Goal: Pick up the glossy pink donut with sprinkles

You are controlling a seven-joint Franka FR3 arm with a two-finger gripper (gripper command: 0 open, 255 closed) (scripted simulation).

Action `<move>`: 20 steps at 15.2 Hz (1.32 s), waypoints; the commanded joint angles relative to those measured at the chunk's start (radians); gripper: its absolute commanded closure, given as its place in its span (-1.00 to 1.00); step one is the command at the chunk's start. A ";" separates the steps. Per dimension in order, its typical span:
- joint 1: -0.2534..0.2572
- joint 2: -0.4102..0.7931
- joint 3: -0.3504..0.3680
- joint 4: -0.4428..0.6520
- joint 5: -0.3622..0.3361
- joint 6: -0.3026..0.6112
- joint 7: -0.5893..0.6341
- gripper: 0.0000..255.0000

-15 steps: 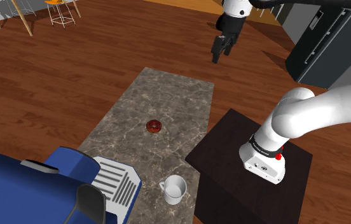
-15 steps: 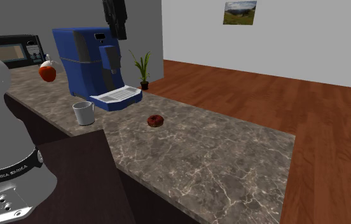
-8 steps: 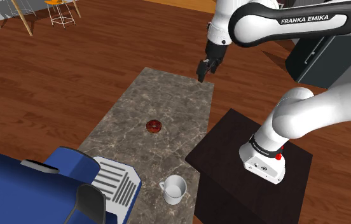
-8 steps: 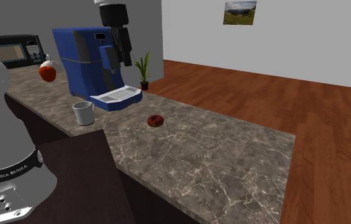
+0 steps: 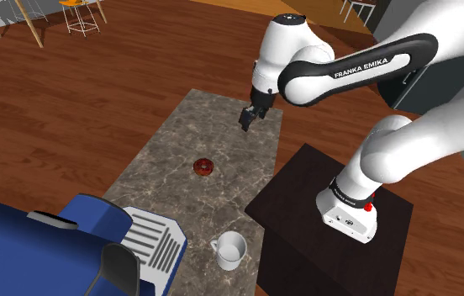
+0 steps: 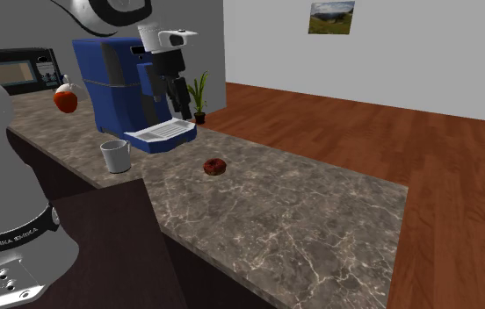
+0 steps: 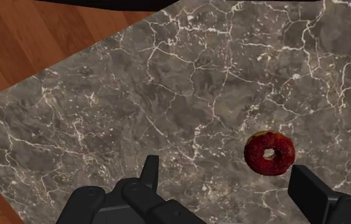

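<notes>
Donut (image 7: 269, 153): dark red, glossy, a small ring lying flat mid-bench (image 5: 213, 126). Probably light and soft, and the glaze may be slick, so squeeze gently. Best hold looks like across the outer rim, one finger each side, coming straight down. End effector (image 5: 245, 124) is spread and holds nothing, hanging above the bench's far end. The donut lies nearer and lower, well apart from it. In the wrist view it sits close to one finger, off the middle of the gap.
</notes>
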 commanded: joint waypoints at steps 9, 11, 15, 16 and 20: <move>-0.160 0.424 0.256 0.030 -0.313 0.427 0.399 -1.00; -0.217 0.533 0.301 0.073 -0.517 0.468 0.577 -1.00; -0.164 0.756 0.234 0.199 -0.933 0.472 0.939 -1.00; -0.131 0.805 0.204 0.233 -1.007 0.468 1.006 -1.00; -0.047 0.934 0.128 0.326 -1.177 0.459 1.164 -1.00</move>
